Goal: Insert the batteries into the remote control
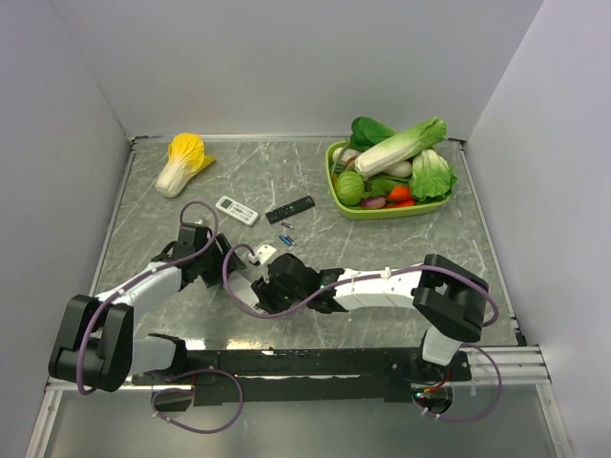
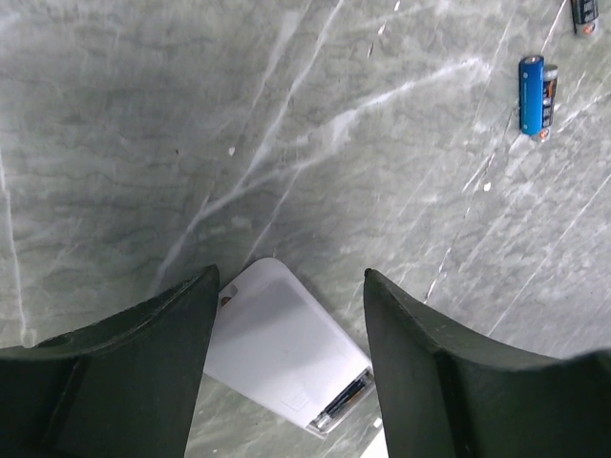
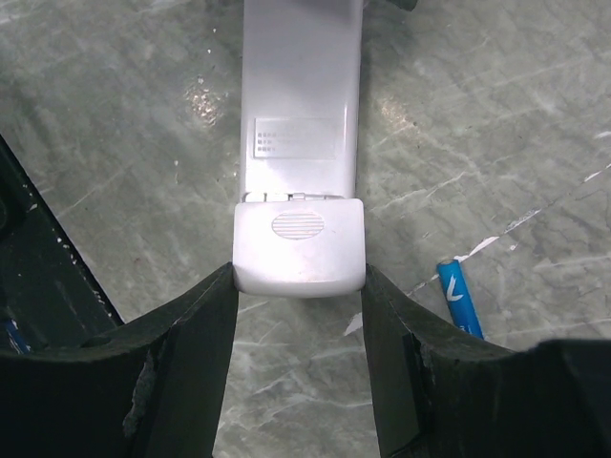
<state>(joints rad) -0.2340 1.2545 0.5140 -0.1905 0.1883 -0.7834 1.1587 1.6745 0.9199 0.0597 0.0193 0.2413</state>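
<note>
Here, three remote controls [image 3: 301,143], two batteries [image 2: 535,95]

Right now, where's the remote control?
The remote control lies centrally in the top view, back up; right gripper holds its cover end, left gripper straddles the other.

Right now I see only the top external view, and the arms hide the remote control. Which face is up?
Observer: Its plain back. The right wrist view shows the remote control with its ribbed battery cover slid partly off.
Operator: Is the right gripper on it?
Observer: Yes, the right gripper is closed on both sides of the cover end.
Operator: And the left?
Observer: The left gripper straddles what looks like the remote's far end; contact is unclear.
</note>
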